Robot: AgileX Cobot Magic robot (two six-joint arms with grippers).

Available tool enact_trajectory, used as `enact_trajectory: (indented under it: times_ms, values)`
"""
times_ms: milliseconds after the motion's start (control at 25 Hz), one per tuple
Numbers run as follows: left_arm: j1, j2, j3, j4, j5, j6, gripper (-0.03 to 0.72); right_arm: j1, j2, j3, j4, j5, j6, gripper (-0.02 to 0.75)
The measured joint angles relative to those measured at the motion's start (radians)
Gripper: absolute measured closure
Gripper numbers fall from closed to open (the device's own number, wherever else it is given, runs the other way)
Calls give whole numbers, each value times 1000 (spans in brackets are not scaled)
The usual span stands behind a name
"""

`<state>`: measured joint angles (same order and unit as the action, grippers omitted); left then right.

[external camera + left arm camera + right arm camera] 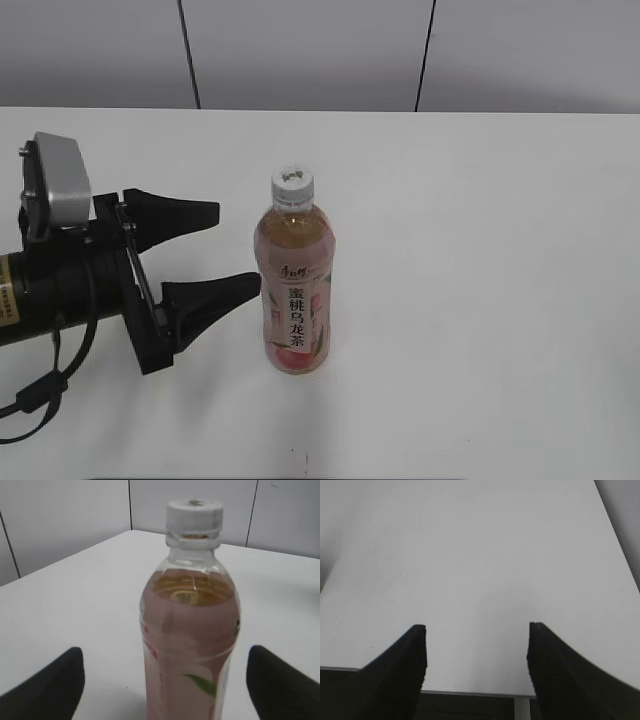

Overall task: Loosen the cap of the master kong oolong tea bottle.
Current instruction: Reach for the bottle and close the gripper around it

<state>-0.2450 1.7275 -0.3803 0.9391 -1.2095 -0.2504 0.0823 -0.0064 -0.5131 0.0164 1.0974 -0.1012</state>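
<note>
The white bench carries the master kong oolong tea bottle, standing upright, long axis vertical, label facing the exterior camera. The left gripper is level with the bottle body just beside it, fingers released and spread, apparently to grasp it. The right gripper is well apart from the bottle, fingers released, holding nothing. The cap points upward, seated on the neck.

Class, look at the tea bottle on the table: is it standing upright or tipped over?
Upright. The tea bottle stands on its base on the white table, with the cap on top and the tea surface level.
</note>
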Motion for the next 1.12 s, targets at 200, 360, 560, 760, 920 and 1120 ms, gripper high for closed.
enact_trajectory:
  times_ms: [200,360,560,760,920,1120]
  values:
    - [-2,36,-38,-9,0,-1,99,0,0,0,0,0,0,256]
    - [-5,79,-64,3,0,-12,99,0,0,0,0,0,0,256]
    - [-56,92,-92,6,1,-15,99,0,0,0,0,0,0,256]
    - [-106,95,-114,-43,0,-15,99,0,0,0,0,0,0,256]
    - [-127,140,-143,-60,0,-15,99,0,0,0,0,0,0,256]
    - [-164,198,-179,-88,0,-16,99,0,0,0,0,0,0,256]
